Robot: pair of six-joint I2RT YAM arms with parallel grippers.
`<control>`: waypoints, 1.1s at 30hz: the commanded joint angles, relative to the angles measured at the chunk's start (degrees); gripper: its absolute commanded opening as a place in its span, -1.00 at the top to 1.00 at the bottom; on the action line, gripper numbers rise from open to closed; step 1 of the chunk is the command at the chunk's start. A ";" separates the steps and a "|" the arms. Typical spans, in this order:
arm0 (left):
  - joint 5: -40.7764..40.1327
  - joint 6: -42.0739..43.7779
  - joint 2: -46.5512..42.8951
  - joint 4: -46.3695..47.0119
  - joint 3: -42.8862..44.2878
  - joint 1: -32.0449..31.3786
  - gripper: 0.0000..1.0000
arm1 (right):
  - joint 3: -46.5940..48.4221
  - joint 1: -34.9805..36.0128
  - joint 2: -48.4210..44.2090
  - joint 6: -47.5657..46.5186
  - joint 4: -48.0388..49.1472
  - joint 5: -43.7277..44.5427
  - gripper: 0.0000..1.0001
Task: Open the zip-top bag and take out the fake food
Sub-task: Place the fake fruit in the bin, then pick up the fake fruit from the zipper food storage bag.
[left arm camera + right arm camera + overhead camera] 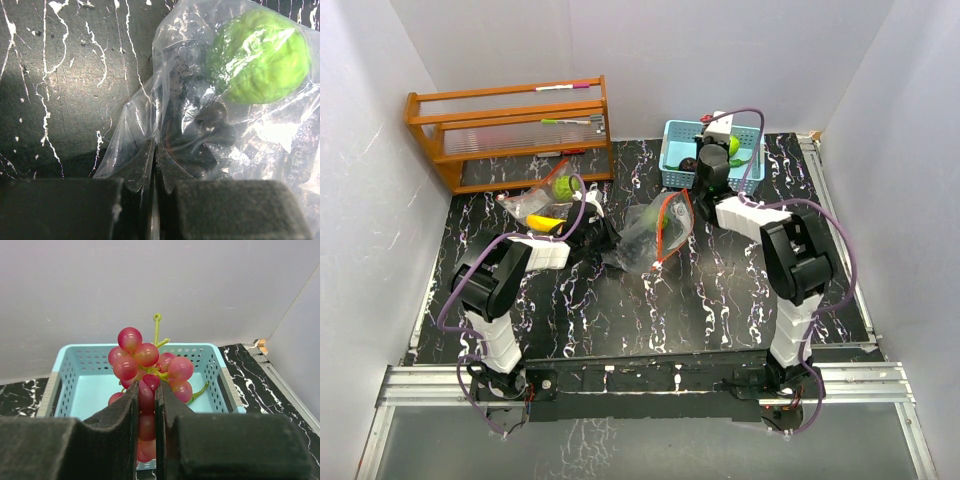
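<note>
The black table (pixel 720 290) carries a blue basket (pixel 670 155) at its far edge; near the middle lies a clear bag (pixel 142 107) holding a green ball (pixel 257 55), its film pinched by the left gripper (pixel 154 150); the right gripper (pixel 146 387) pinches red grapes (pixel 147 360) above the basket.

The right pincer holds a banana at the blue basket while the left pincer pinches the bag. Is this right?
No. The right pincer holds a bunch of red grapes instead; the right wrist view shows it. The rest is correct.
</note>
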 commanded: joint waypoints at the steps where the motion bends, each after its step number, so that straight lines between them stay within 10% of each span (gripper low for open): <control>1: 0.62 0.88 -0.96 -0.21 -0.45 0.35 1.00 | 5.12 -2.09 5.75 -2.54 6.94 1.92 0.82; 6: 1.58 1.66 -1.71 -0.47 -0.35 0.34 1.00 | 8.16 -2.24 9.40 -2.86 2.67 3.37 -0.49; 10: 0.81 2.24 -2.14 -0.93 -0.34 0.35 1.00 | 3.90 -2.15 3.43 0.87 -1.15 -0.42 -0.75; 26: 0.29 1.68 -1.73 -1.15 0.04 0.35 1.00 | -21.42 -1.66 -28.90 25.29 -19.97 -32.40 0.50; 33: 0.71 1.23 -1.74 -0.21 -0.35 0.35 1.00 | -22.72 4.71 -26.62 26.21 -22.06 -41.76 0.63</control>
